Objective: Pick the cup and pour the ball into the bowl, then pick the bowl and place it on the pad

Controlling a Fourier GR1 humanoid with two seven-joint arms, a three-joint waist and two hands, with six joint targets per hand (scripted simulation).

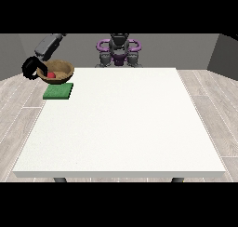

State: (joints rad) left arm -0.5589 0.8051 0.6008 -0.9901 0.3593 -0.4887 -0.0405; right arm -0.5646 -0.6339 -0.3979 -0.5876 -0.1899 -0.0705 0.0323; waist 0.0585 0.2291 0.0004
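Now the hand at the view's left [31, 69] seemingly grips the wooden bowl [62, 68], red ball [51, 75] inside, above the green pad [58, 91].

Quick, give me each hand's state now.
Hand at the view's left: curled round the rim of the wooden bowl, holding it above the green pad.
Other hand: not in view.

You've got the brown bowl [59, 70] held up just above the green pad [58, 91] at the table's far corner, red ball [51, 75] inside it.
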